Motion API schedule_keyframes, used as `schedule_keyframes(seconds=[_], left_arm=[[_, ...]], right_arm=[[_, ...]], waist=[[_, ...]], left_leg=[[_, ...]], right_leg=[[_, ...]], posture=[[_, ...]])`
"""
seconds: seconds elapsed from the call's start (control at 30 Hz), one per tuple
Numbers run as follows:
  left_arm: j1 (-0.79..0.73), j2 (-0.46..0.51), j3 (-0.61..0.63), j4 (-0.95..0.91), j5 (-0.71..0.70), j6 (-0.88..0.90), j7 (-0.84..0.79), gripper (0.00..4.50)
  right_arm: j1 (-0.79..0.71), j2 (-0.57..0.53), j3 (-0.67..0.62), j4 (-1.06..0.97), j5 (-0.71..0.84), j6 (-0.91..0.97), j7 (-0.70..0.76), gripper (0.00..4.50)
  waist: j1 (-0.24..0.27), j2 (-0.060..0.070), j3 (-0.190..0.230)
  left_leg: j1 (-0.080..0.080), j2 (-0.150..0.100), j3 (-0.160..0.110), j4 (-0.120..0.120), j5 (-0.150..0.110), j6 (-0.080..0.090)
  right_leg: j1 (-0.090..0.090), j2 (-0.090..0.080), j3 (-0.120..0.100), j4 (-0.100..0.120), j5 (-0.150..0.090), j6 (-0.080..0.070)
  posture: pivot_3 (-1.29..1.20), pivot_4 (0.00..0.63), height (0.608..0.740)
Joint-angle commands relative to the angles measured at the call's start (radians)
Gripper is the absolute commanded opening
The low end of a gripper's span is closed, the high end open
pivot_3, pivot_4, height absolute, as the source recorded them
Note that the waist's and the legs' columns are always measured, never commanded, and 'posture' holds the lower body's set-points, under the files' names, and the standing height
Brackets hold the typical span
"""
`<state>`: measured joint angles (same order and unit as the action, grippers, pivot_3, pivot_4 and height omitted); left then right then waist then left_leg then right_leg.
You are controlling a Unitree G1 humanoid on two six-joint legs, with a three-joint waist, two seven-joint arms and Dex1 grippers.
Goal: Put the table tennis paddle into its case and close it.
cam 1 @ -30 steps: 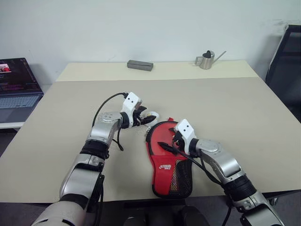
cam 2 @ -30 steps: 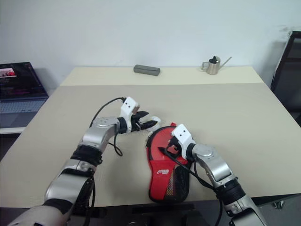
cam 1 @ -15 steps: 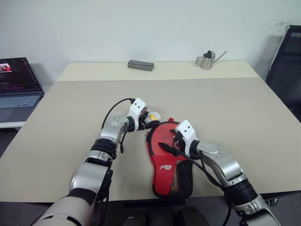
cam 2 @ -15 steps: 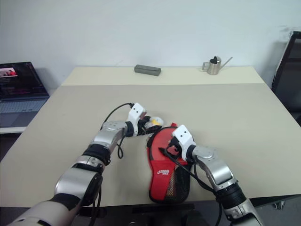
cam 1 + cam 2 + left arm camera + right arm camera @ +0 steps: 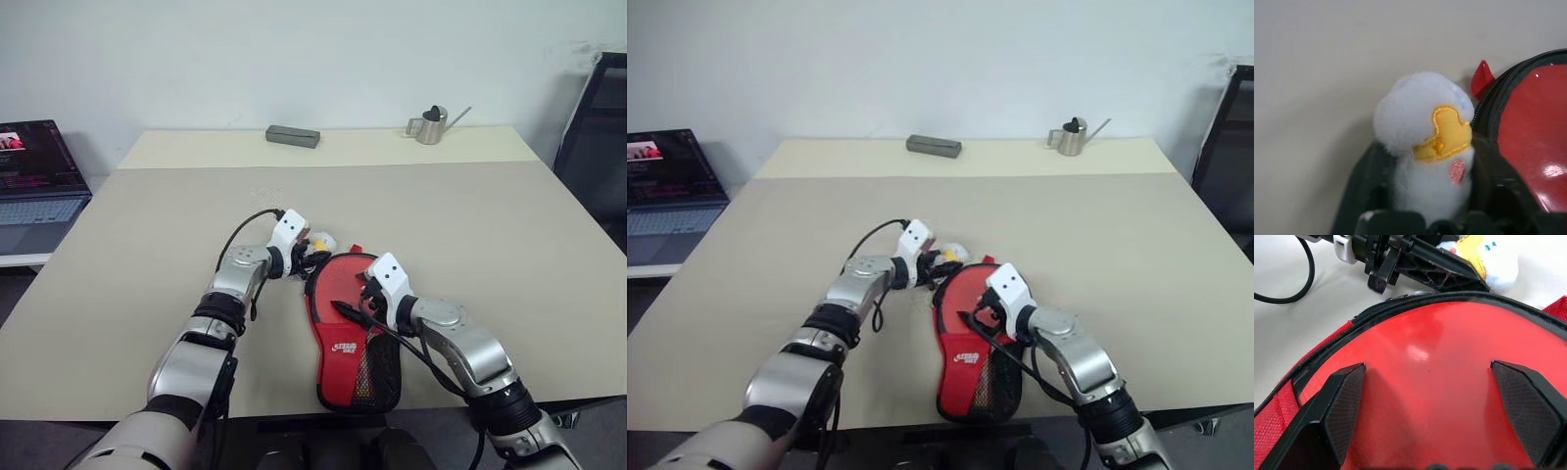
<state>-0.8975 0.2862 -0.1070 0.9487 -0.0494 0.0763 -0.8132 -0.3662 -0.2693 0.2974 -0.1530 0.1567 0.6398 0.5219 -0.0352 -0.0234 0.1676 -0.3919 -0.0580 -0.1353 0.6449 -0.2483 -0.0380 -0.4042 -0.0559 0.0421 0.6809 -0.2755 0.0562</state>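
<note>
The red case [image 5: 350,345] lies on the table near its front edge, its cover lying flat. The cover is glossy red; no part of the table tennis paddle [image 5: 1430,387] shows. My right gripper [image 5: 1427,365] is open, its two fingers spread over the cover. The white and yellow plush charm [image 5: 1422,117] lies at the case's far rim. My left gripper [image 5: 312,252] is shut on the plush charm, one black finger [image 5: 1369,166] on each side of it.
A grey rectangular box [image 5: 292,135] and a metal watering can [image 5: 428,125] stand at the table's far edge. A laptop [image 5: 34,181] sits on a lower surface to the left. A black chair [image 5: 598,127] stands at the right.
My left gripper came in toward the case's top, took the plush charm between its fingers and closed on it. The right gripper stayed open over the cover.
</note>
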Motion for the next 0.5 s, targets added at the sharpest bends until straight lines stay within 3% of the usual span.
schedule_keyframes(seconds=[0.03, 0.1, 0.27, 0.4, 0.5], left_arm=[[0.011, 0.010, 0.014, -0.004, 0.010, 0.002, 0.015, 0.55], [0.021, 0.024, 0.022, -0.030, 0.006, 0.009, 0.013, 0.27], [0.073, 0.061, 0.055, -0.155, -0.028, 0.070, 0.004, 0.26], [0.189, 0.111, 0.072, -0.408, -0.074, 0.197, -0.024, 0.26], [0.207, 0.129, 0.069, -0.456, -0.073, 0.236, -0.012, 0.26]], right_arm=[[0.003, 0.002, 0.007, -0.023, -0.004, -0.006, 0.006, 4.50], [0.001, -0.004, 0.014, -0.020, -0.012, -0.015, 0.013, 4.50], [0.007, -0.006, 0.022, -0.015, -0.023, -0.018, 0.019, 4.50], [0.007, -0.007, 0.041, 0.030, -0.035, 0.001, 0.024, 4.50], [0.000, 0.010, 0.051, 0.066, -0.050, -0.001, 0.013, 4.50]], waist=[[0.000, 0.000, 0.000], [0.000, 0.000, 0.000], [-0.017, 0.000, 0.000], [-0.027, 0.000, 0.000], [-0.021, 0.000, 0.000]], left_leg=[[0.000, 0.000, 0.000, 0.000, 0.000, 0.000], [0.000, 0.000, 0.000, 0.000, 0.000, 0.000], [0.000, 0.001, 0.000, 0.000, 0.000, 0.000], [0.000, 0.003, 0.000, -0.001, 0.000, 0.000], [0.001, 0.004, 0.000, 0.000, 0.000, 0.000]], right_leg=[[0.000, 0.000, 0.000, 0.000, 0.000, 0.000], [0.000, 0.000, 0.000, 0.000, 0.000, 0.000], [0.000, 0.000, 0.000, 0.000, 0.000, 0.000], [-0.001, 0.000, 0.002, 0.000, 0.000, 0.000], [0.000, 0.000, 0.001, 0.000, 0.000, 0.000]], posture=[[0.00, 0.150, 0.740], [0.00, 0.150, 0.740], [0.00, 0.150, 0.740], [0.00, 0.150, 0.740], [0.00, 0.150, 0.740]])
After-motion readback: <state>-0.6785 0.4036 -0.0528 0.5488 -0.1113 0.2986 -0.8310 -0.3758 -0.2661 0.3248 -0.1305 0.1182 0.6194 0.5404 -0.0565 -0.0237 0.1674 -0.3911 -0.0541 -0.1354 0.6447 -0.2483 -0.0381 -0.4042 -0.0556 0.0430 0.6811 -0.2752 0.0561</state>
